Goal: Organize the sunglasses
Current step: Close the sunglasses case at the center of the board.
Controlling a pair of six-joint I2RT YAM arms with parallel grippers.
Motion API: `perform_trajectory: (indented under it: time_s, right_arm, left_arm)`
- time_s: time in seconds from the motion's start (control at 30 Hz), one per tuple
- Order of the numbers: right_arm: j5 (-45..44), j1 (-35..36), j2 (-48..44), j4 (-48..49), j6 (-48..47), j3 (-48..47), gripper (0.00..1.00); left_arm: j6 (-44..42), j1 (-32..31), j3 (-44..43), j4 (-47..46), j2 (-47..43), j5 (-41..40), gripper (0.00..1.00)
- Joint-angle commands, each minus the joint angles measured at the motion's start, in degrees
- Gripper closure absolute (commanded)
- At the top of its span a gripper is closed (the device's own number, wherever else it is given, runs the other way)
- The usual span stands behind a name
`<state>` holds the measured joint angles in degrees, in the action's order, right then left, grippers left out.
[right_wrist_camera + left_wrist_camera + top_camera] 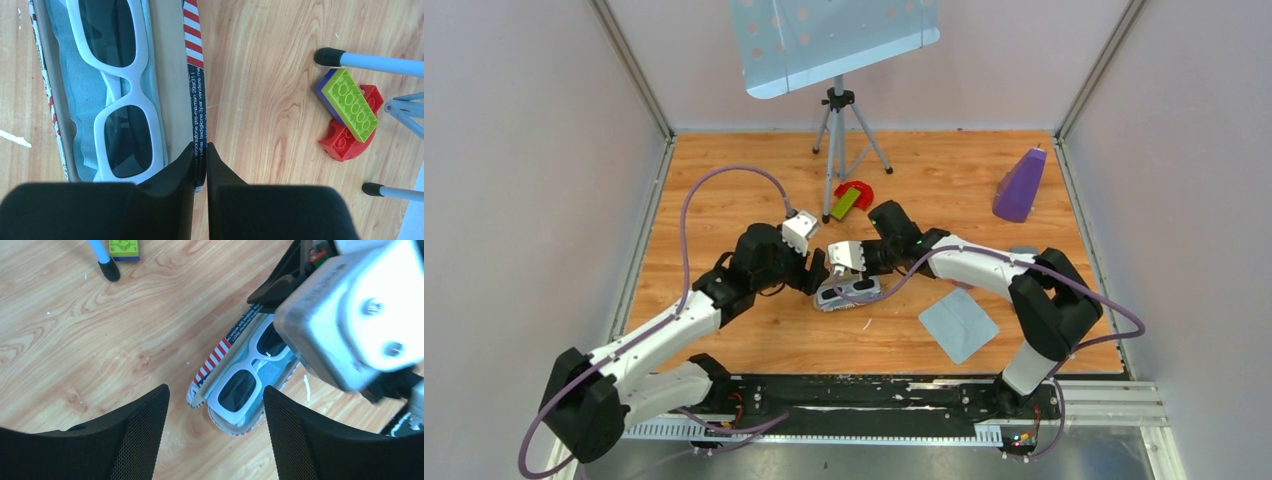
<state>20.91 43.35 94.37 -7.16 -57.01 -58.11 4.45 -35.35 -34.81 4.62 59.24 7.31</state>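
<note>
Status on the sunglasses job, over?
Left gripper open, above the case. Right gripper shut on the case wall. Sunglasses lie in the open case, on cloth. Bricks sit together.

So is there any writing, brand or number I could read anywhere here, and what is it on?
"vendere": the one word I can half make out, not with certainty, in two rows of tiny white print on the dark band of the case lid, which the right gripper pinches.
Rest of that print: too small to read.
Sunglasses and green brick: no text visible.
</note>
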Motion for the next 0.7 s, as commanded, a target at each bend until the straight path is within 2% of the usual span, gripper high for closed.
perform_trajectory:
  time_s: [0.0, 0.13, 0.33, 0.43, 0.67]
  right_arm:
    - [-0.5, 0.3, -0.8, -5.9, -3.4, -1.3, 1.0]
    - [0.8, 0.4, -3.4, -6.5, -8.1, 1.2, 1.0]
    - [1.4, 0.5, -7.9, -2.5, -14.4, 6.5, 1.0]
    - [1.2, 0.5, -9.1, 1.7, -17.9, 10.4, 1.0]
    - [0.5, 0.5, -8.7, 6.6, -18.7, 11.2, 1.0]
  left_arm:
    - [3.9, 0.5, -1.6, 5.5, -8.4, 0.2, 0.26]
    - [4.9, 3.3, -1.2, 10.5, -12.0, -1.1, 0.25]
    - [6.4, 4.1, -3.5, 9.1, 0.4, 9.4, 0.35]
    - [6.6, 4.1, -5.4, 7.0, 4.6, 12.6, 0.34]
    - [8.0, 4.1, -6.0, 0.6, 11.7, 17.3, 0.36]
